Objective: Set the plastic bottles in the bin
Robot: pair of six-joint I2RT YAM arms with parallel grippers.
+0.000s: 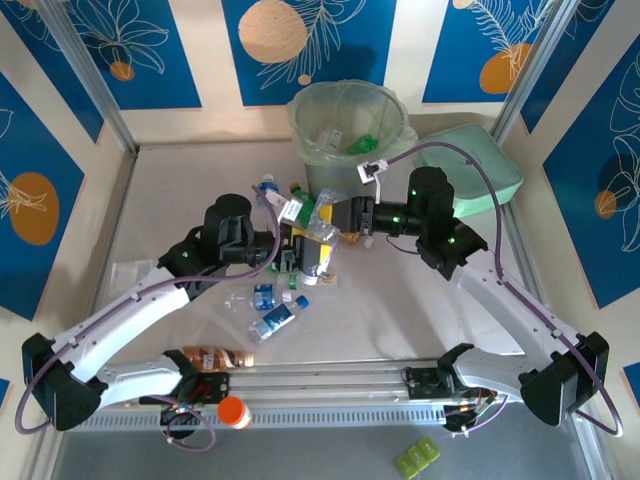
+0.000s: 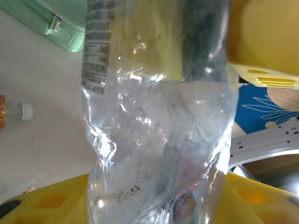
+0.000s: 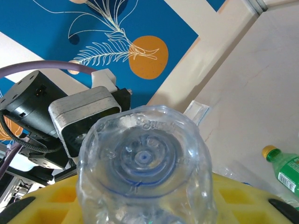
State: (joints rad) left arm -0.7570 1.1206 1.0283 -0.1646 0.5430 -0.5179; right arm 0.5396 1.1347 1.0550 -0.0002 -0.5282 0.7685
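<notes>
A clear crumpled plastic bottle (image 1: 322,232) hangs above the table centre between my two grippers, which face each other. My left gripper (image 1: 305,253) grips one end; in the left wrist view the bottle (image 2: 159,116) runs between the yellow fingers (image 2: 51,200). My right gripper (image 1: 343,218) is shut on the other end, with the bottle's base (image 3: 145,158) facing the camera above a yellow finger (image 3: 243,196). The bin (image 1: 300,120) stands just behind with green bottles (image 1: 362,145) inside. More bottles lie on the table: blue-labelled (image 1: 272,320), brown-labelled (image 1: 210,358), green (image 3: 285,170).
A flat mint-green box (image 1: 490,165) sits right of the bin, also in the left wrist view (image 2: 51,28). A brown bottle with a white cap (image 2: 14,112) lies on the table. An orange cap (image 1: 233,411) and a green pack (image 1: 417,457) rest by the near rail.
</notes>
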